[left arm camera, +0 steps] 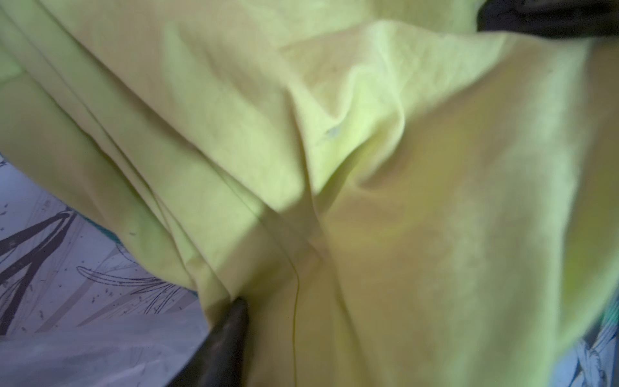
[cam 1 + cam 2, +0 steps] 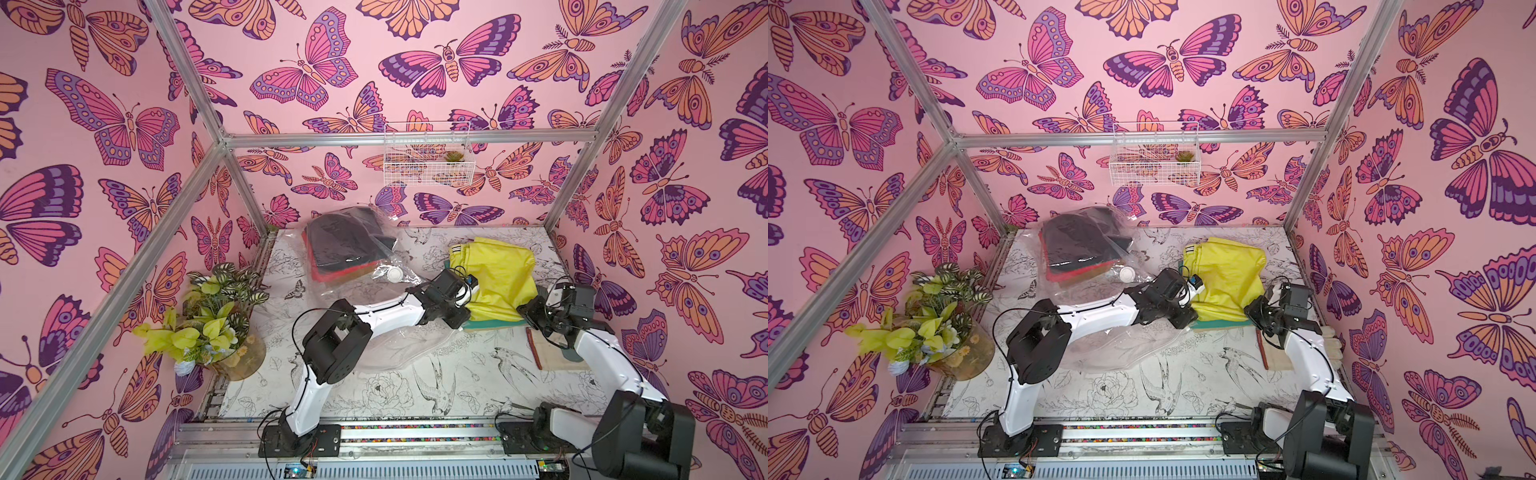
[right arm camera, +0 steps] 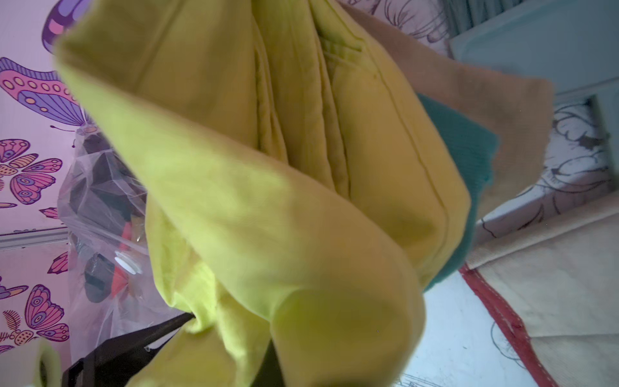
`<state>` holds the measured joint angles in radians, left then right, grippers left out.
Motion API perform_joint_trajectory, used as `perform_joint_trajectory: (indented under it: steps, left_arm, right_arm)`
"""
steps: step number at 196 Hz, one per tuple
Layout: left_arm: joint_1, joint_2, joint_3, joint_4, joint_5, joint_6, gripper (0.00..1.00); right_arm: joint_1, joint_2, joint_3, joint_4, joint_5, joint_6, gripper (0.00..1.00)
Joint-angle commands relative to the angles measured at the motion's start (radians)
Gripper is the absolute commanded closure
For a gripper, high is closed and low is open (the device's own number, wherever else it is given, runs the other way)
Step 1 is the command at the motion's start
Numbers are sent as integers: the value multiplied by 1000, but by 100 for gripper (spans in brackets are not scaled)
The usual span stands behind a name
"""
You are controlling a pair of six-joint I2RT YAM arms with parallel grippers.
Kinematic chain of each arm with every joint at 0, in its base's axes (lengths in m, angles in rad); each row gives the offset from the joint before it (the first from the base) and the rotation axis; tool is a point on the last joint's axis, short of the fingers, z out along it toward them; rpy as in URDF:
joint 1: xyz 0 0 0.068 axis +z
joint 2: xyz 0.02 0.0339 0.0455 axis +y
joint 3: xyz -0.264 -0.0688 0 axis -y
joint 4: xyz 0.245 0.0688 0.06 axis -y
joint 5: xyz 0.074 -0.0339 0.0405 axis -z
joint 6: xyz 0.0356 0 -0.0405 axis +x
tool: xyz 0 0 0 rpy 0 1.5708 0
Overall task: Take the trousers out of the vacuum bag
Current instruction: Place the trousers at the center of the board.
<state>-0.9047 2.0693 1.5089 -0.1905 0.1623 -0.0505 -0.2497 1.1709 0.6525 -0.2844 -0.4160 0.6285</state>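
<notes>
**A:** What crowds the pile?

**B:** The left arm [image 2: 386, 309] lies across the vacuum bag [image 2: 409, 349] where it is flattened. Pale gloves [image 2: 548, 349] sit beyond the pile from the bag, and a plant [image 2: 212, 316] stands on the bag's opposite side.

**A:** Where are the trousers?

**B:** The black trousers [image 2: 345, 237] and red trousers [image 2: 328, 276] are inside the bag. The yellow trousers [image 2: 498, 274] lie outside, right of the bag, atop the teal trousers [image 3: 459, 150] and tan trousers [image 3: 469, 87]. Their long axis runs away from the robot, waistband [image 2: 457, 250] far.

**A:** And the tools?

**B:** The right tool [image 2: 525, 309] pinches the yellow trousers' near edge. The left tool [image 2: 473, 292] is at their bag-side edge, and I can't tell its spread. The bare surface [image 2: 415, 386] lies nearer the robot than the bag.
</notes>
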Motion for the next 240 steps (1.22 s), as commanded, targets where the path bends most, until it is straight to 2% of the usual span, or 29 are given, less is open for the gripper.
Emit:
perform_joint_trajectory:
  steps: [1, 19, 32, 48, 79, 94, 108, 128, 159, 181, 240]
  left_arm:
    - [8, -53, -54, -66, -36, -24, 26]
    - [9, -107, -90, -66, 11, -35, 8]
    - [10, -151, -111, -72, 61, -44, 0]
    - [15, -200, -124, -85, 138, -61, 0]
    - [55, -246, -96, -98, 230, -151, 0]
    - [73, -236, -58, -108, 215, -204, 0]
    - [78, -211, -11, -117, 170, -240, 0]
    - [82, -144, 80, -144, 134, -288, 8]
    - [94, -14, 241, -175, 94, -348, 17]
    - [114, 86, 359, -204, 64, -388, 18]
    - [153, 314, 634, -208, 65, -444, 24]
  right_arm:
    - [-19, 12, -7, -25, 67, -20, 100]
    - [-20, 11, -6, -49, 107, -34, 100]
    - [-22, 6, -6, -60, 119, -40, 98]
    - [-25, 0, -4, -75, 130, -44, 91]
    - [-27, -27, 19, -161, 246, -44, 58]
    - [-37, -51, 30, -198, 303, -46, 44]
    - [-42, -72, 38, -222, 346, -50, 37]
    - [-43, -101, 55, -240, 375, -67, 26]
    - [-40, -136, 82, -219, 259, -125, 10]
    - [-37, -159, 88, -200, 196, -128, 4]
    - [-7, -197, 86, -145, 125, -145, 4]
